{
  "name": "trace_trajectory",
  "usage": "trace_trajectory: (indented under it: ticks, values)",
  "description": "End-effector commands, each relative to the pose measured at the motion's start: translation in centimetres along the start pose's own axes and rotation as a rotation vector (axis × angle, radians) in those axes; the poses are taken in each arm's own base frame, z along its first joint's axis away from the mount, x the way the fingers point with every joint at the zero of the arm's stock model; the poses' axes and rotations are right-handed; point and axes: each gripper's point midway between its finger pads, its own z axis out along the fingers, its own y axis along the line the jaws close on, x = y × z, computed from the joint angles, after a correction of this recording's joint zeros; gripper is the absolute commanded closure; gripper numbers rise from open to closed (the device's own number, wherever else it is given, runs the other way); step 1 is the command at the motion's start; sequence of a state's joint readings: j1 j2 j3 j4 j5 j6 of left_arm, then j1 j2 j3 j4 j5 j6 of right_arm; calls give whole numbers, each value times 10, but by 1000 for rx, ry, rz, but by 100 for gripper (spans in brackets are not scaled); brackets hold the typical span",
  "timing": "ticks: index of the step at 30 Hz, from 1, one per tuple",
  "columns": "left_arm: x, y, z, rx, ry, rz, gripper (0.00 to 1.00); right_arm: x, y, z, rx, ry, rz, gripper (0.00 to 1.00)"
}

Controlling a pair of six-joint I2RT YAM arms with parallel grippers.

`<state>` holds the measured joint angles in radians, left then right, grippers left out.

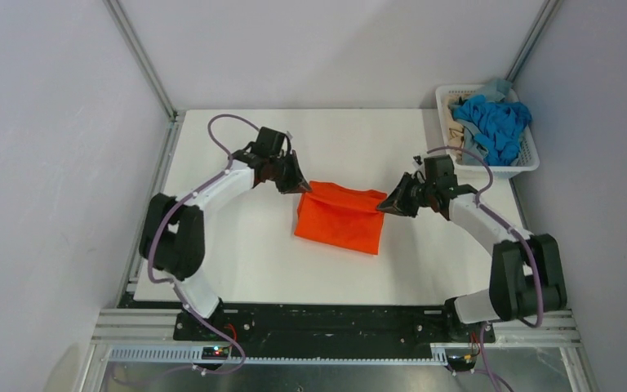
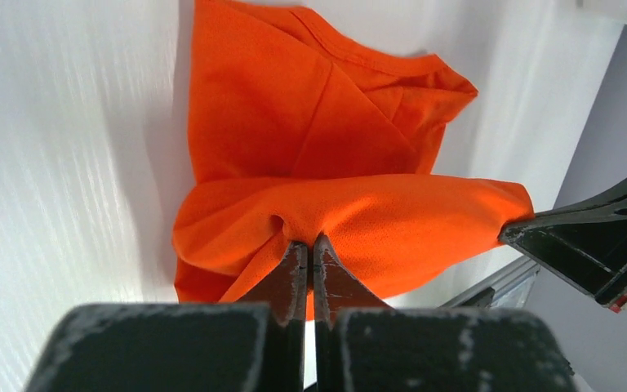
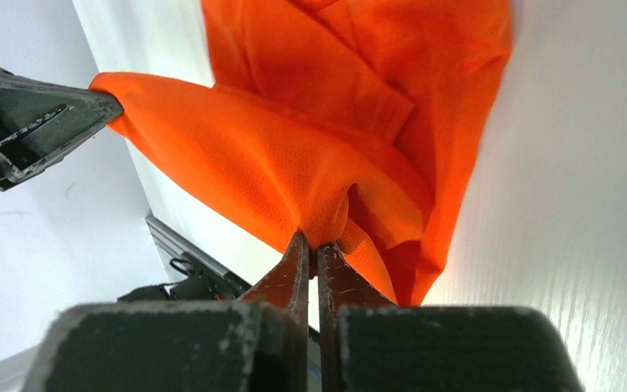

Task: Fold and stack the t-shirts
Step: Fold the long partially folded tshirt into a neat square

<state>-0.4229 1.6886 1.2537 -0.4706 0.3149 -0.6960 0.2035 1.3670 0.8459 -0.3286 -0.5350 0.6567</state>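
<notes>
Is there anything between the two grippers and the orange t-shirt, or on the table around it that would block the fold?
Nothing visible. The left gripper and the right gripper are shut on the orange t-shirt, one at each far corner. The table around it shows nothing else; the basket stands apart at the far right corner.

From the left wrist, the orange t-shirt (image 2: pixel 310 122) runs off the top edge and the right hand (image 2: pixel 513 233) is cut by the right edge; from the right wrist, the left hand (image 3: pixel 110 102) is cut by the left edge; the pinched bit of cloth is hidden inside each grip; in the basket (image 1: pixel 531 166), the blue t-shirt (image 1: pixel 498 126) covers most of the beige t-shirt (image 1: pixel 457 131).
</notes>
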Motion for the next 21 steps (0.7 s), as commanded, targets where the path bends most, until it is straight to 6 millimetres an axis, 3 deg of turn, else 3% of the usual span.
trace_trajectory:
  ticks: [1,3,9,11,12,13,14,15,17,18,19,21]
  values:
    - [-32,1,12,5,-40,29,100,-35,4,17,-57,-55,-6,100]
    - [-31,7,29,-1,-1,31,100,-43,0,26,-66,-52,4,100]
    - [-36,5,54,26,47,51,98,-59,-20,41,-33,-72,38,100]
    - [-38,5,59,33,56,53,89,-63,-23,44,-29,-76,44,96]
    - [-40,3,59,39,54,56,79,-66,-26,46,-24,-80,51,92]
    - [-41,2,60,43,57,58,73,-69,-25,46,-27,-90,49,76]
    - [-44,-1,59,52,50,62,59,-71,-24,45,-29,-96,49,64]
    - [-47,-4,56,61,43,66,52,-75,-21,44,-36,-108,44,42]
    - [-56,-15,43,85,9,82,30,-81,-12,37,-54,-131,29,24]
    - [-63,-24,32,98,-23,98,10,-83,-9,34,-56,-141,24,19]
    - [-65,-28,25,104,-39,106,5,-85,-3,28,-61,-157,13,7]
    - [-70,-36,6,116,-81,120,1,-82,3,19,-48,-173,-7,1]
